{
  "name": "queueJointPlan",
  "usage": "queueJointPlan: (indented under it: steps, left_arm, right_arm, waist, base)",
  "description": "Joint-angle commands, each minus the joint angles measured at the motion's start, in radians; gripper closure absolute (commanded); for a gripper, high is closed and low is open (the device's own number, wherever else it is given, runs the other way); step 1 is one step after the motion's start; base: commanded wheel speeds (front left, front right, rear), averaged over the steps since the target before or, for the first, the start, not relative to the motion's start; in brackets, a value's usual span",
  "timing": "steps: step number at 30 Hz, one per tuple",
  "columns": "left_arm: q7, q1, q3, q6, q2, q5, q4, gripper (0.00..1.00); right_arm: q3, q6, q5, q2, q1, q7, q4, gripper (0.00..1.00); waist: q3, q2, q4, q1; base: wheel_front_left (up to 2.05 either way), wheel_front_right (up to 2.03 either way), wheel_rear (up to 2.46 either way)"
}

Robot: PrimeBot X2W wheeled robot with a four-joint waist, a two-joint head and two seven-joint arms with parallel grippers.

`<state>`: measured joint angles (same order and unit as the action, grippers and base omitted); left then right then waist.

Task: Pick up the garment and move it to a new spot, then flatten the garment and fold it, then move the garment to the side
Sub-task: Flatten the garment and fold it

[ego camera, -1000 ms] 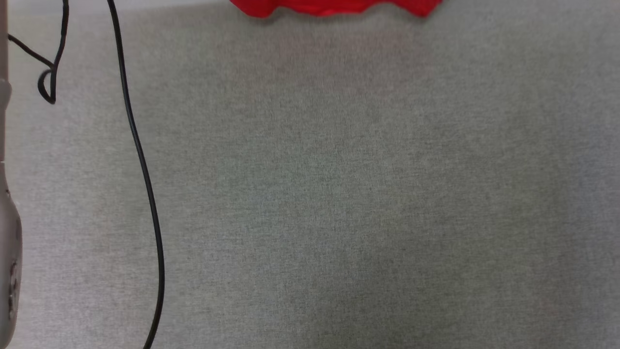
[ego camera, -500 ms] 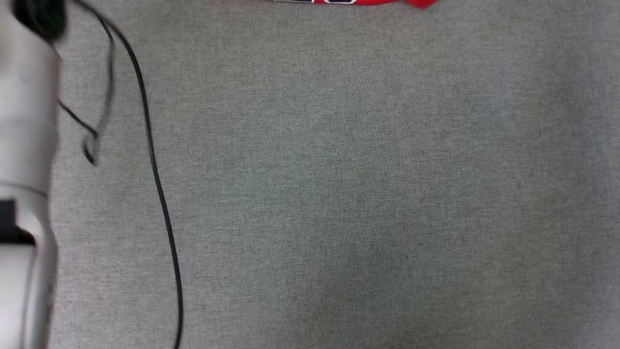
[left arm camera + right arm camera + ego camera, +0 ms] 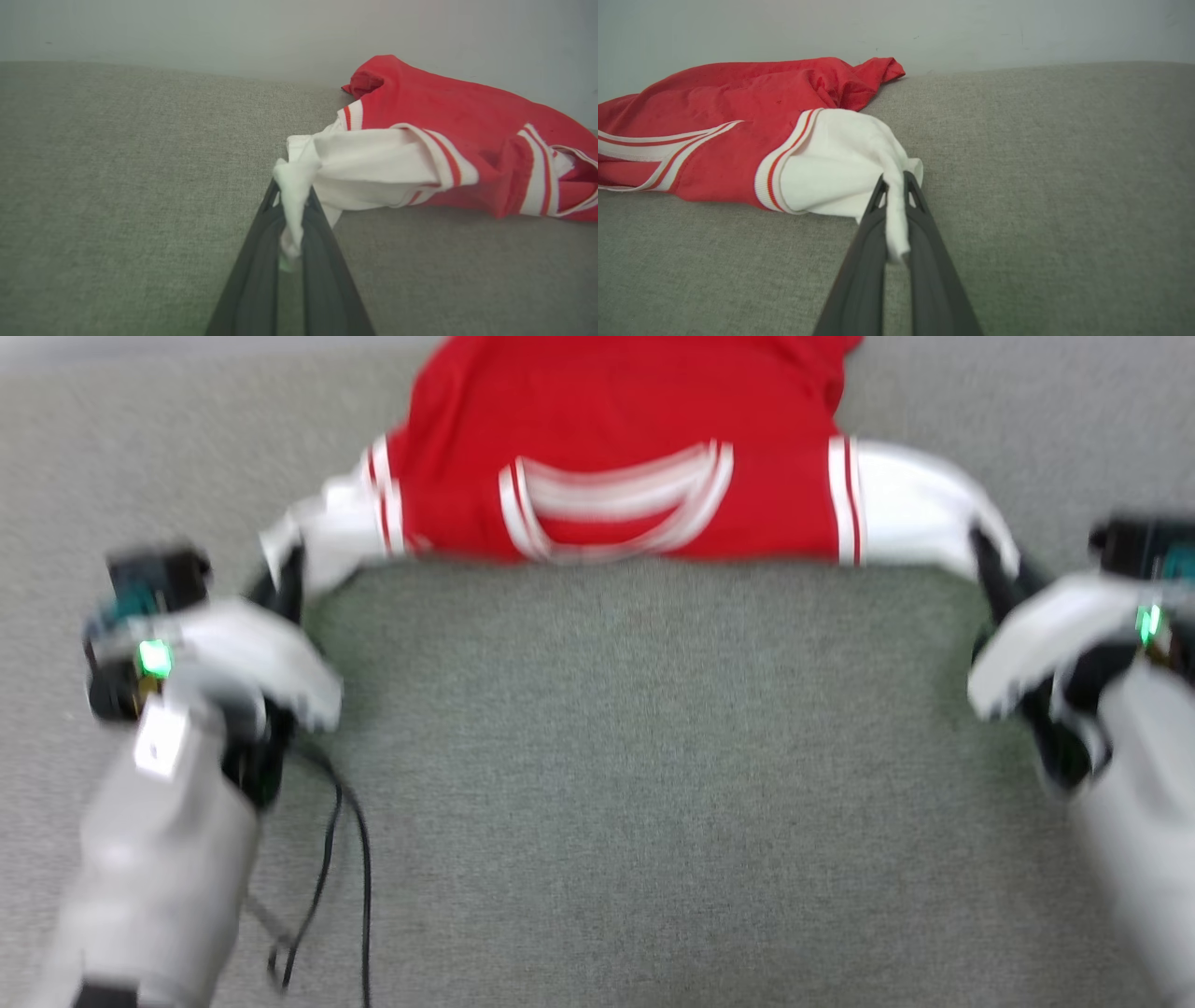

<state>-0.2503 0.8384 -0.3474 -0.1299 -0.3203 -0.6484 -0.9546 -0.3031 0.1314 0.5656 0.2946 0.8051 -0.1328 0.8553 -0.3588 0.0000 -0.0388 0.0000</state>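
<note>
Left claw point(image 3: 292, 205) clenched on 1 white sleeve, right claw point(image 3: 894, 186) clenched on the other. Between them the garment point(image 3: 616, 448) lies spread across the far side of the grey fabric counter point(image 3: 653, 784): red body, striped trim, collar nearest. 1 black cable point(image 3: 359, 859) trails near-left. Pale wall point(image 3: 896, 28) behind.

One red garment point(image 3: 616, 457); two grippers, the left gripper point(image 3: 292, 196) at near left and the right gripper point(image 3: 894, 179) at near right; one black cable point(image 3: 359, 859); one grey cloth surface point(image 3: 653, 784).
</note>
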Motion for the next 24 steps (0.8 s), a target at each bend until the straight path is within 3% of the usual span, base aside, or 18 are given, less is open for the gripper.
queueJointPlan:
  steps: [1, 11, 20, 24]
  left_arm:
    - [-0.01, -0.073, -0.001, 0.0, -0.013, -0.008, 0.029, 1.0]
    - [-0.012, -0.453, 0.035, 0.03, -0.051, -0.046, 0.237, 1.0]
    - [0.009, -0.769, 0.046, 0.148, -0.089, -0.058, 0.478, 1.0]
    - [0.021, -0.882, 0.044, 0.18, -0.094, -0.069, 0.567, 1.0]
  right_arm:
    - [0.0, -0.001, 0.025, 0.004, -0.07, -0.01, -0.02, 1.0]
    - [0.048, -0.001, 0.062, 0.005, -0.417, -0.004, -0.166, 1.0]
    - [0.173, -0.002, 0.031, -0.042, -0.721, 0.038, -0.314, 1.0]
    - [0.237, -0.002, 0.002, -0.08, -0.84, 0.053, -0.368, 1.0]
  waist:
    - [0.067, 0.0, 0.01, 0.0]
    - [0.229, 0.0, 0.007, 0.0]
    - [0.325, 0.0, 0.011, 0.0]
    - [0.354, 0.0, 0.016, 0.0]
  base:
    - [0.0, 0.0, 0.0]
    - [0.0, 0.0, 0.0]
    - [0.0, 0.0, 0.0]
    - [0.0, 0.0, 0.0]
